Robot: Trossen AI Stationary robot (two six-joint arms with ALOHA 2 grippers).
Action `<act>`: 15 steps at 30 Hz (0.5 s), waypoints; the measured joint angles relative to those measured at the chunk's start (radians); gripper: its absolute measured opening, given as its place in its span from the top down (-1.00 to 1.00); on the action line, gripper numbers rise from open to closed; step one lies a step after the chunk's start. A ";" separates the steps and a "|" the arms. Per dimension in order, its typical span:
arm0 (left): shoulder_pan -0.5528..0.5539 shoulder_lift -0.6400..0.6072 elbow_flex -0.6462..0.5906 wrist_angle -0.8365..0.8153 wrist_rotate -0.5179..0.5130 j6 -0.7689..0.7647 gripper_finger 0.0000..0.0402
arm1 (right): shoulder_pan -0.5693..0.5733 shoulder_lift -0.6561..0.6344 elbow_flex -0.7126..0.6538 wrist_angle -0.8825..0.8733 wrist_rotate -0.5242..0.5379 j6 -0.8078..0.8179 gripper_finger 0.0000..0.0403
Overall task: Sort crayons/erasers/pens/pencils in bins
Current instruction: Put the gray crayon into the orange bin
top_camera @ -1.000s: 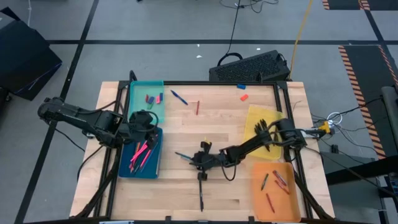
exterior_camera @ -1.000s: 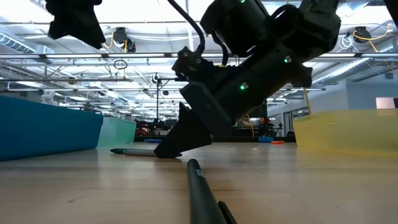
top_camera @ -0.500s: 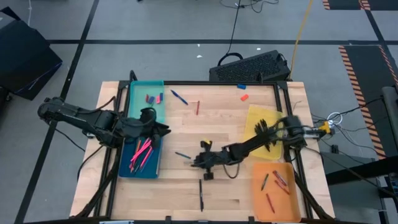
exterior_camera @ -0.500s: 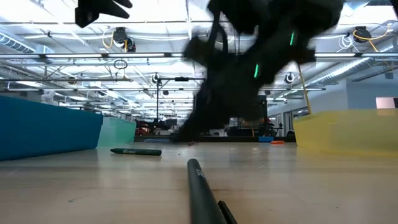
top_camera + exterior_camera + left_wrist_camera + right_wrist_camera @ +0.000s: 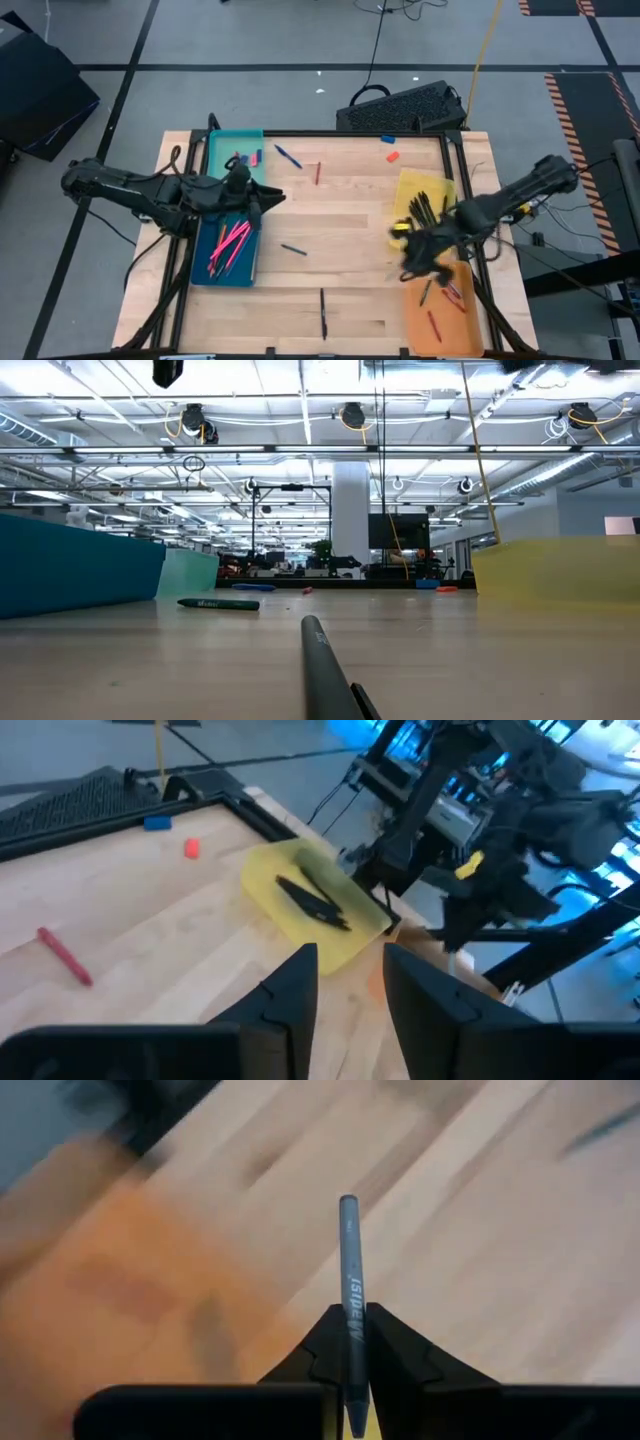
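Your right pincer (image 5: 350, 1342) is clenched on a dark grey-green wax crayon (image 5: 349, 1285), held above the pale wooden surface (image 5: 340, 215) at the near corner of the shallow translucent orange plastic bin (image 5: 440, 310). Your left pincer (image 5: 345, 975), fingers parted and empty, hovers beside the shallow dark blue plastic bin (image 5: 226, 278) of long pink sticks (image 5: 228, 243), well apart from the orange bin. One green crayon (image 5: 293, 249) and a long black stick (image 5: 323, 312) lie loose on the surface between the two bins.

The wooden table (image 5: 340, 215) bears four bins (image 5: 235, 160), loose pens (image 5: 323, 326), crayons (image 5: 318, 173) and erasers (image 5: 392, 156).
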 joint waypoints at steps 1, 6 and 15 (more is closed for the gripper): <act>0.001 0.007 0.000 0.004 -0.001 0.001 0.40 | 0.023 -0.016 -0.001 -0.076 -0.030 0.032 0.91; 0.001 0.057 0.000 0.017 -0.005 0.039 0.24 | 0.154 -0.022 -0.007 -0.339 -0.119 0.078 0.90; -0.007 0.128 -0.001 0.030 0.085 0.027 0.20 | 0.274 0.069 -0.272 0.057 -0.229 0.168 0.90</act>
